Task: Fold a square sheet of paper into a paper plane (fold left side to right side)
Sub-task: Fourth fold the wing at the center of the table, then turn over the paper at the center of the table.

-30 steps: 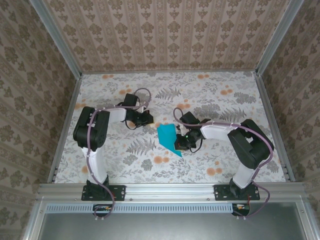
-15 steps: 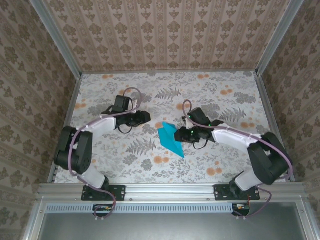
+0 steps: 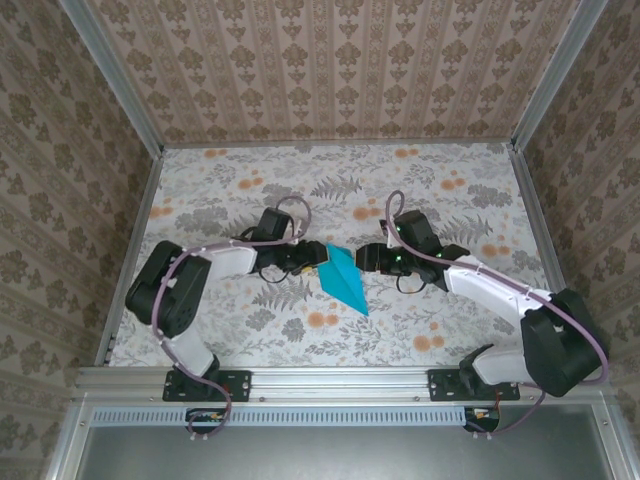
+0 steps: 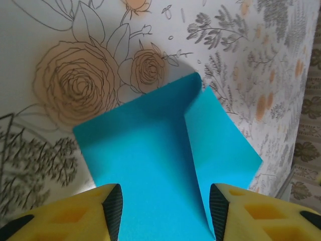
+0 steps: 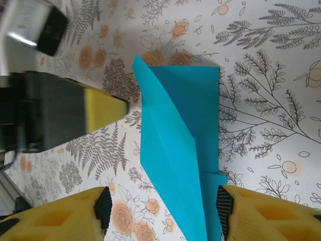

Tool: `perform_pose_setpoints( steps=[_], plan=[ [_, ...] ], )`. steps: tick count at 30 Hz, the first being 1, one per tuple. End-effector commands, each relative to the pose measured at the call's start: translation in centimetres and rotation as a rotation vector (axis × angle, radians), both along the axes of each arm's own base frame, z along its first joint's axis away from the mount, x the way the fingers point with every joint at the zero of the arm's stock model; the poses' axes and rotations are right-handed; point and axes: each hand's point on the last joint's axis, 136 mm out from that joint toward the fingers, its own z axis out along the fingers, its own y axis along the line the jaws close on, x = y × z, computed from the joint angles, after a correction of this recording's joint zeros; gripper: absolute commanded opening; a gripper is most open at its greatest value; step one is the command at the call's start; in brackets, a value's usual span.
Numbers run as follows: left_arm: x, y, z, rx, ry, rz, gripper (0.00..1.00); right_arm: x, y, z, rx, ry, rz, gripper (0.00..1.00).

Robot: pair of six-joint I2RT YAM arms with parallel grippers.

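Floral table (image 3: 470, 190), patterned walls (image 3: 330, 60) on 3 sides, alu rail (image 3: 340, 380) at near edge, well apart from the work. Paper plane (image 3: 343, 282) lies mid-table: turquoise, folded to a narrow dart, point toward near-right, wide end between the 2 grippers. Both arms reach inward w/ bent elbows, forearms low over the table, wrists facing each other across the paper. Left gripper (image 4: 163, 201): jaws apart, straddling the paper, not pinching it. Right gripper (image 5: 163, 206): also spread, paper on the table below it, released. In right wrist view a left finger (image 5: 103, 108) sits just beside the paper's edge.
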Motion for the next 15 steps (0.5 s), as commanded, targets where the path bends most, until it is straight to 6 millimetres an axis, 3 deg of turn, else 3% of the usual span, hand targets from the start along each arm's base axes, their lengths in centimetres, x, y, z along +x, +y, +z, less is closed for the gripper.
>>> perform_pose_setpoints(
  steps=[1, 6, 11, 15],
  plan=[
    [1.5, -2.5, 1.5, -0.068, -0.036, -0.028, 0.50, -0.1, -0.8, 0.9, 0.006, -0.040, -0.023, 0.63],
    [1.9, -4.5, 1.6, -0.113, -0.035, -0.069, 0.44, -0.5, -1.4, 1.8, 0.082, -0.039, -0.029, 0.69],
    [2.5, -5.0, 1.5, -0.118, -0.048, -0.077, 0.19, -0.3, -2.5, 2.3, 0.192, -0.023, -0.060, 0.79],
    [3.4, -4.7, 4.0, -0.139, -0.115, -0.085, 0.06, 0.3, -3.2, 3.0, 0.291, -0.023, -0.083, 0.98]
  ],
)
